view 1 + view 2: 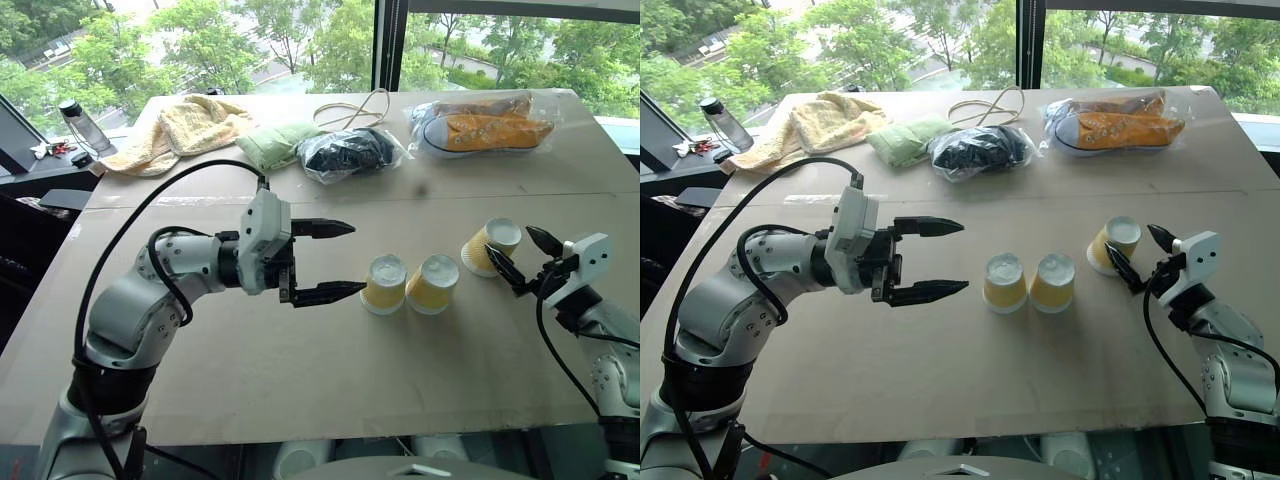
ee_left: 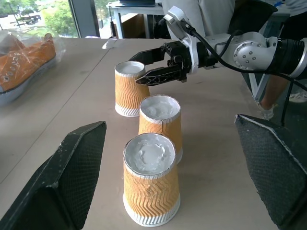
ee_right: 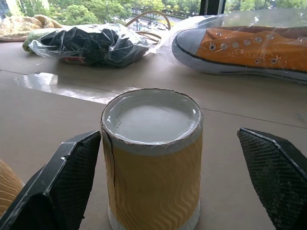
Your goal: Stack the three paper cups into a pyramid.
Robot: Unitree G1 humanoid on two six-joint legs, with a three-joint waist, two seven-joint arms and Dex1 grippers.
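Fingers of the left gripper [image 1: 340, 261] stand wide apart and hold nothing, pointing level across the brown cardboard-topped bench [image 1: 300, 350] toward the row of three small yellow-orange paper cups with white rims and bases. All three cups stand upside down, white bases up and long axes upright, none stacked. The two nearer cups [image 1: 384, 284] [image 1: 433, 283] sit just beside each other at the middle of the bench, possibly touching; the third cup [image 1: 491, 246] stands apart toward the robot's right. The right gripper [image 1: 522, 256] has its black fingers spread wide on either side of that third cup, not closed on it; in the right wrist view the cup [image 3: 152, 158] sits between the two fingers with gaps on both sides.

Farther back lie an orange canvas sneaker with white sole in a clear plastic bag [image 1: 487, 127], a dark bundle in clear plastic [image 1: 349, 153], a folded green cloth [image 1: 275, 143], a pale yellow towel [image 1: 185, 128] and a looped beige cord [image 1: 355, 110]. A clear bottle with a black cap [image 1: 82, 126] stands off the bench's far left corner. No brand or writing can be read on any item. The sneaker is cut off at the edge of the left wrist view.
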